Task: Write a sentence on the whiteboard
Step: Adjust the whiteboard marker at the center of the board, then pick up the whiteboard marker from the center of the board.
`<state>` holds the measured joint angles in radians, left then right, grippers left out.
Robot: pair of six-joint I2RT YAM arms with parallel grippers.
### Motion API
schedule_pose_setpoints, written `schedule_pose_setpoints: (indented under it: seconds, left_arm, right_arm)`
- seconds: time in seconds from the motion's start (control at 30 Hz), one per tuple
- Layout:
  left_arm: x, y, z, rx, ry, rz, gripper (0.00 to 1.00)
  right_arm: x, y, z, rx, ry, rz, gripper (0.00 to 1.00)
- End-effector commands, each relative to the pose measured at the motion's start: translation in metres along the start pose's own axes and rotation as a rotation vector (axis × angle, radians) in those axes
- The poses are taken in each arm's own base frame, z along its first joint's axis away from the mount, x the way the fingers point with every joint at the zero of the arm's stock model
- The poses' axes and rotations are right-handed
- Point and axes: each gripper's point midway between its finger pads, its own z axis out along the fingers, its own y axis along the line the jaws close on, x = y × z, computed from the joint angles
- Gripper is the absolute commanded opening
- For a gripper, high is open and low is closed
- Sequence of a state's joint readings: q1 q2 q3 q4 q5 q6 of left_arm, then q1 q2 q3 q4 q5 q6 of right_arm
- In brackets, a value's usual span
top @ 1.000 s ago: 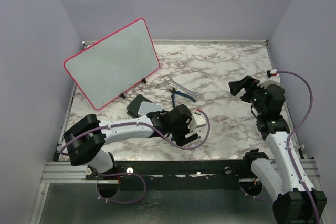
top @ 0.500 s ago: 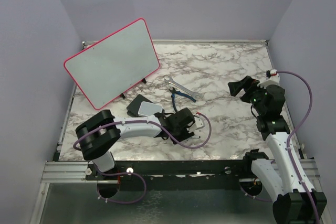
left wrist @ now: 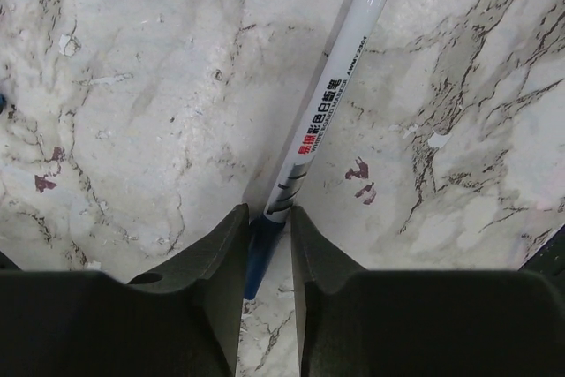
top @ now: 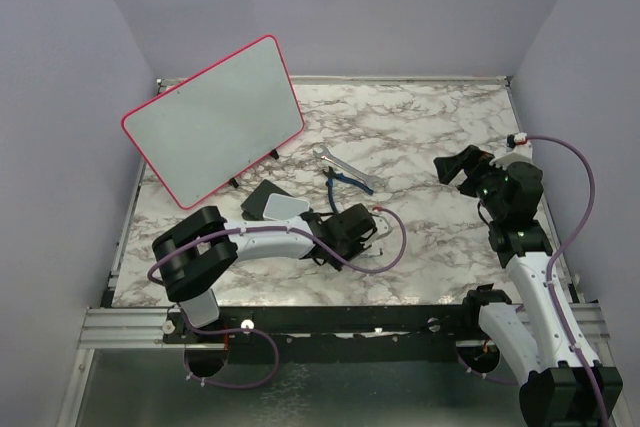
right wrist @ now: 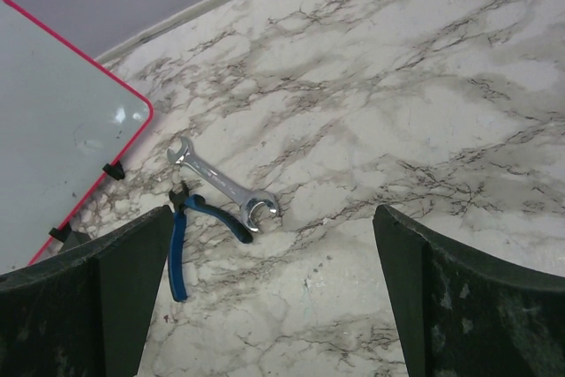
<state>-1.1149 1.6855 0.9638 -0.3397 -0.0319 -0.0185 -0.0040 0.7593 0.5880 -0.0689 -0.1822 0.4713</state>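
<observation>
The whiteboard (top: 215,117), white with a red-pink frame, leans at the back left of the marble table; its corner also shows in the right wrist view (right wrist: 53,156). No sentence shows on its surface. A white marker (left wrist: 331,86) with blue ends lies on the marble. My left gripper (left wrist: 267,211) is low over the table (top: 372,232), jaws closed in on the marker's near blue end, which fills the gap at the fingertips. My right gripper (top: 450,165) hovers at the right, wide open and holding nothing (right wrist: 272,214).
A dark block with a grey-white pad (top: 275,202) lies just in front of the board. A steel wrench (top: 340,162) and blue-handled pliers (top: 345,182) lie mid-table, also seen from the right wrist: wrench (right wrist: 221,184), pliers (right wrist: 181,249). Purple walls enclose the table.
My left arm reached further right and lower to the marker, and its jaws narrowed from wide open to closed around the marker's end. The right arm stayed put.
</observation>
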Motion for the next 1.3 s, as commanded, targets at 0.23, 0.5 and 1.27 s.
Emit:
schedule_pose_setpoints:
  seconds: [0.23,0.5,1.27]
  left_arm:
    - [0.000,-0.001,-0.018,-0.003,-0.029,0.012,0.50]
    - [0.024,0.003,-0.010,-0.023,0.067,0.024,0.50]
    - [0.036,-0.013,-0.003,0.032,0.141,-0.009,0.22]
  right_arm:
    - [0.007,0.006,0.004,-0.030,0.052,0.025,0.99]
    - [0.004,0.007,0.001,-0.030,0.047,0.017,0.99]
    - [0.002,0.010,-0.001,-0.035,0.053,0.014,0.99]
